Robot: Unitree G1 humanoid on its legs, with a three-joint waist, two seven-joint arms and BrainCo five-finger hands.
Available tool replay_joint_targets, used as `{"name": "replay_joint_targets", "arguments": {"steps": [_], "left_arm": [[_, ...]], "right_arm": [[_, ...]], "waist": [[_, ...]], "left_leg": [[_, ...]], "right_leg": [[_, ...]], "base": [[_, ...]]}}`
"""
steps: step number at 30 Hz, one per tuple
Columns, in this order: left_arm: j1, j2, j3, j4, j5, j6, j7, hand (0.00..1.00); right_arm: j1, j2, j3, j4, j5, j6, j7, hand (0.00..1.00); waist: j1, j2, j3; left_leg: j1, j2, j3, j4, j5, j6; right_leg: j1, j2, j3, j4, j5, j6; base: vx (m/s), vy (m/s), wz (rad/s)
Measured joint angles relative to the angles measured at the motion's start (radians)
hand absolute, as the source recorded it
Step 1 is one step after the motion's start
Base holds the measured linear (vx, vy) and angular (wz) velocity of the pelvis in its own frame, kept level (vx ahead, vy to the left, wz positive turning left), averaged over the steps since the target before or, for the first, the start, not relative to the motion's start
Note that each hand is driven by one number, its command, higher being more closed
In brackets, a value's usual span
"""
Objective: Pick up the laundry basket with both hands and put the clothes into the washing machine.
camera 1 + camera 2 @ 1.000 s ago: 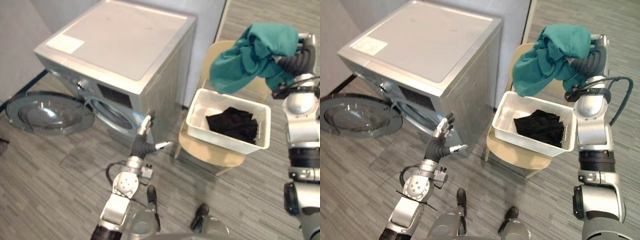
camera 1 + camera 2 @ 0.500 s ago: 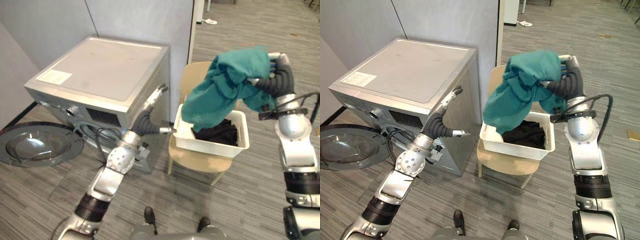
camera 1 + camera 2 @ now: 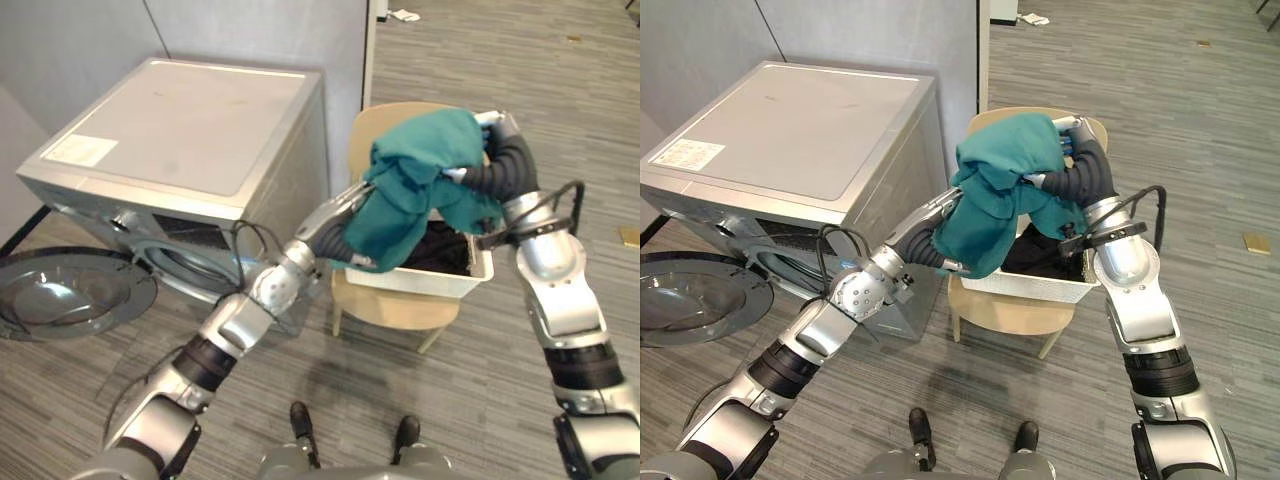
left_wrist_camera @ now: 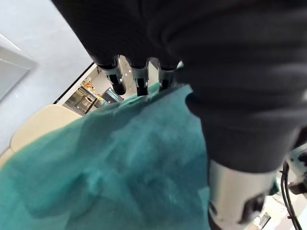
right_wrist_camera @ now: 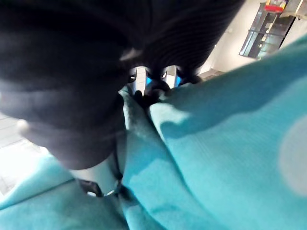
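**Teal garment held over basket by right hand, left hand laid against it**

The teal garment is held up by the right hand above the laundry basket. In the right wrist view the fingers are seen curled into the teal cloth, so a closed grasp on the garment is read. The cloth hangs bunched from that hand, and its lower folds drape over the basket's near-left rim.

The left hand is stretched in from the washing machine side and is set against the garment's left edge. In the left wrist view its fingers are seen straight, with the tips at the cloth's edge and teal fabric spread below the palm. The hand is relaxed and nothing is pinched.

The white basket is seated on a beige chair, and black clothes are left inside it. The basket is not gripped by either hand. The washing machine stands just left of the chair, its round door swung open, low near the floor.
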Motion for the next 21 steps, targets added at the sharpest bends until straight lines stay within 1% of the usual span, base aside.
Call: {"name": "replay_joint_targets", "arguments": {"steps": [1, 3, 4, 5, 6, 9, 11, 12, 14, 16, 17, 19, 21], "left_arm": [[-0.009, -0.019, 0.0, 0.015, 0.0, 0.001, 0.005, 0.0], [-0.009, -0.083, 0.018, 0.049, -0.003, 0.009, 0.023, 0.0], [-0.004, -0.108, 0.033, 0.055, -0.006, 0.019, 0.026, 0.0], [0.011, -0.157, 0.063, 0.058, -0.023, 0.041, 0.03, 0.0], [0.024, -0.189, 0.08, 0.058, -0.045, 0.055, 0.034, 0.0], [0.068, -0.262, 0.115, 0.069, -0.112, 0.092, 0.058, 0.0], [0.072, -0.291, 0.118, 0.104, -0.18, 0.113, 0.076, 0.0], [0.072, -0.303, 0.119, 0.122, -0.221, 0.122, 0.092, 0.0], [0.072, -0.317, 0.138, 0.151, -0.264, 0.129, 0.114, 0.0], [0.069, -0.331, 0.153, 0.179, -0.339, 0.13, 0.144, 0.0], [0.067, -0.331, 0.152, 0.187, -0.352, 0.131, 0.15, 0.0], [0.064, -0.332, 0.152, 0.204, -0.45, 0.131, 0.157, 0.0], [0.064, -0.332, 0.152, 0.205, -0.481, 0.131, 0.158, 0.0]], "right_arm": [[-0.002, 0.012, 0.0, 0.0, 0.005, 0.0, 0.0, 1.0], [-0.004, 0.041, 0.001, 0.0, 0.013, 0.0, 0.0, 1.0], [-0.004, 0.049, 0.001, 0.0, 0.014, 0.0, 0.0, 1.0], [-0.004, 0.064, 0.001, 0.0, 0.014, 0.001, 0.0, 1.0], [-0.004, 0.074, 0.001, 0.0, 0.014, 0.002, 0.0, 1.0], [-0.003, 0.113, 0.011, 0.0, 0.013, 0.015, -0.001, 1.0], [-0.001, 0.129, 0.039, 0.0, 0.013, 0.035, 0.0, 1.0], [0.002, 0.139, 0.049, 0.0, 0.013, 0.038, 0.0, 1.0], [0.004, 0.15, 0.068, 0.0, 0.013, 0.042, -0.001, 1.0], [0.005, 0.162, 0.079, 0.001, 0.014, 0.048, -0.003, 1.0], [0.006, 0.162, 0.079, 0.001, 0.014, 0.051, -0.003, 1.0], [0.006, 0.162, 0.081, 0.006, 0.029, 0.061, -0.007, 1.0], [0.006, 0.162, 0.089, 0.006, 0.036, 0.061, -0.009, 1.0]], "waist": [[0.0, 0.0, 0.0], [0.001, 0.0, 0.0], [0.0, 0.0, 0.0], [0.0, 0.0, 0.0], [0.0, 0.0, 0.0], [0.0, 0.0, 0.0], [0.001, 0.0, 0.0], [0.001, 0.0, 0.0], [0.002, 0.0, 0.0], [0.002, 0.0, 0.0], [0.003, 0.0, 0.0], [0.004, 0.0, 0.0], [0.005, 0.0, 0.0]], "left_leg": [[0.0, -0.001, 0.0, 0.0, 0.0, 0.0], [0.0, -0.004, -0.001, 0.0, 0.0, 0.0], [0.0, -0.004, -0.002, 0.0, 0.0, 0.0], [0.0, -0.004, -0.003, 0.0, 0.0, 0.0], [0.001, -0.004, -0.005, 0.0, 0.0, 0.0], [0.002, -0.004, -0.008, 0.0, 0.0, 0.0], [0.005, -0.003, -0.011, 0.0, 0.0, 0.0], [0.006, -0.003, -0.015, -0.001, 0.0, 0.0], [0.006, -0.003, -0.018, -0.001, 0.0, 0.0], [0.006, -0.004, -0.019, -0.001, 0.0, 0.0], [0.006, -0.004, -0.02, -0.001, 0.0, 0.0], [0.006, -0.006, -0.025, -0.001, 0.0, 0.0], [0.005, -0.006, -0.028, -0.001, 0.0, 0.0]], "right_leg": [[0.0, 0.0, 0.0, 0.0, 0.0, 0.0], [0.0, 0.001, 0.0, 0.001, 0.0, 0.0], [0.0, 0.001, 0.0, 0.001, 0.0, 0.0], [0.0, 0.001, 0.0, 0.001, 0.0, 0.0], [0.0, 0.001, 0.0, 0.001, -0.001, 0.0], [0.0, 0.002, 0.0, 0.002, -0.003, 0.0], [0.002, 0.002, -0.001, 0.008, -0.009, 0.0], [0.003, 0.001, -0.005, 0.012, -0.012, 0.0], [0.004, 0.0, -0.007, 0.014, -0.014, 0.0], [0.004, -0.001, -0.007, 0.015, -0.02, 0.009], [0.004, -0.001, -0.008, 0.016, -0.02, 0.009], [0.006, -0.003, -0.013, 0.018, -0.02, 0.009], [0.008, -0.004, -0.016, 0.018, -0.02, 0.009]], "base": [[0.07, -0.005, -0.01], [0.08, -0.008, -0.01], [0.07, -0.014, -0.01], [0.07, -0.016, -0.01], [0.06, -0.015, -0.01], [0.05, -0.012, 0.0], [0.03, -0.005, 0.04], [0.01, -0.001, 0.07], [0.0, 0.0, 0.05], [0.0, 0.0, 0.0], [0.01, -0.002, 0.04], [0.02, -0.001, 0.06], [0.02, -0.006, 0.05]]}}
